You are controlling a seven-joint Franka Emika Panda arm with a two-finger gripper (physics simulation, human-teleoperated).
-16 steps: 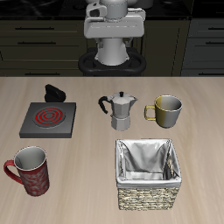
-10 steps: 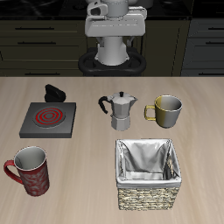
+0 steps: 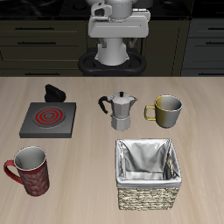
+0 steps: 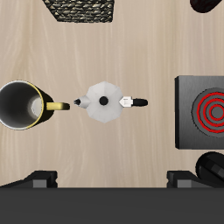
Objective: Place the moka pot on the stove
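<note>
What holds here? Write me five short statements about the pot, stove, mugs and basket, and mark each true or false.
1. The pot stands on the table, off the stove. True.
2. The pot sits between the stove and the olive mug. True.
3. The basket holds the red mug. False: the basket holds nothing, and the red mug stands on the table in front of the stove.
4. The pot lies tipped on its side. False: it stands upright.
5. The olive mug sits on the stove. False: nothing sits on the stove.
</note>
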